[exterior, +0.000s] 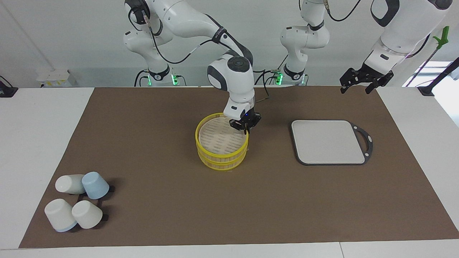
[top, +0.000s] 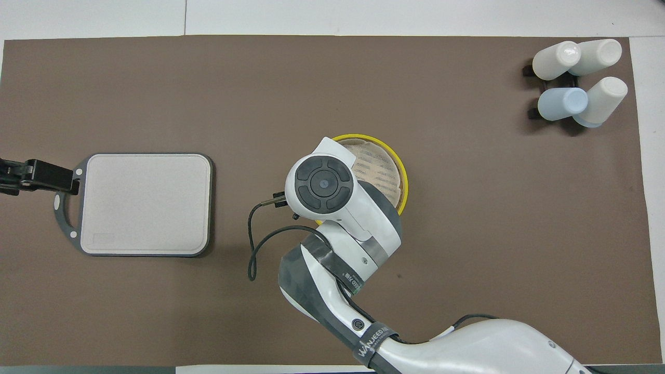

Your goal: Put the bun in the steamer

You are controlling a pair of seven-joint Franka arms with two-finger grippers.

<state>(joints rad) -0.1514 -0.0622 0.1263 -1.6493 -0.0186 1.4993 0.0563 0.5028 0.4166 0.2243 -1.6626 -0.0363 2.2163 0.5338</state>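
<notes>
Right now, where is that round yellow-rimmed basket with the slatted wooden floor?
The round yellow-rimmed steamer basket sits mid-table on the brown mat, beside the flat grey black-edged board. The right gripper is at its rim on the board's side.

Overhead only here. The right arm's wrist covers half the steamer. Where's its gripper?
Observer: The right gripper is down at the rim of the steamer, on the edge toward the left arm's end of the table.
Operator: Bun in there?
Observer: No bun shows on the slatted floor that I can see. I cannot tell whether the gripper holds one.
Operator: Single tier?
Observer: Two yellow-rimmed tiers, one stacked on the other.
Operator: Left arm?
Observer: It waits. The left gripper hangs well above the table, near the handle end of the grey board.
</notes>
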